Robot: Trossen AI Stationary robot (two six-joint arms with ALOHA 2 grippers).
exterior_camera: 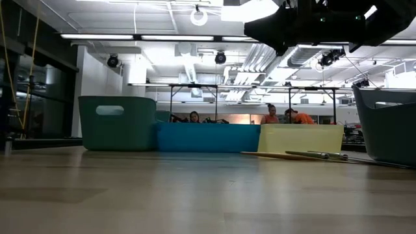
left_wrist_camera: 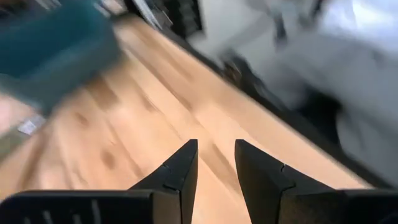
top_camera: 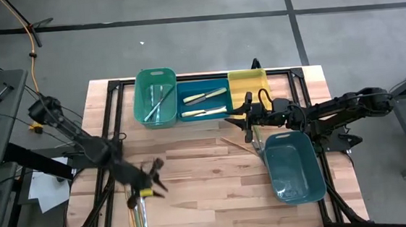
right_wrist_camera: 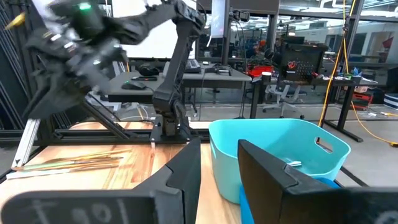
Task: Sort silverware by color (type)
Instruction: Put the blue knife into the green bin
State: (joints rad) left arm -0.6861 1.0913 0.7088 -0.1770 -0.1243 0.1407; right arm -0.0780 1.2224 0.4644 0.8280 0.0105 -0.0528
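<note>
Pale wooden table (top_camera: 193, 172) under bright workshop lights, with people seated far behind it. A row of 3 bins sits at the table's 12 o'clock edge: a green bin (top_camera: 143, 96), a blue bin (top_camera: 188, 104) and a yellow bin (top_camera: 248, 81). A larger teal tub (top_camera: 307, 185) lies at 4 o'clock.

Some silverware is already binned: silvery pieces (top_camera: 160, 102) in the green bin and pale-handled ones (top_camera: 206, 96) in the blue. Loose pieces remain on the wood, with a small bundle (top_camera: 136, 206) at 7 o'clock and brownish utensils (top_camera: 236, 144) near the middle, just beside the tub.

The left gripper (left_wrist_camera: 214, 144) hangs above the board close to the 7 o'clock bundle, its fingers parted a little and empty. The right gripper (right_wrist_camera: 219, 144) hovers by the tub's 11 o'clock corner, likewise parted and carrying nothing.

I judge the sort about midway, between picks. Next, the left arm needs to drop onto 1 piece from the bundle, pinch its handle cleanly, and carry it to the bin that matches.
</note>
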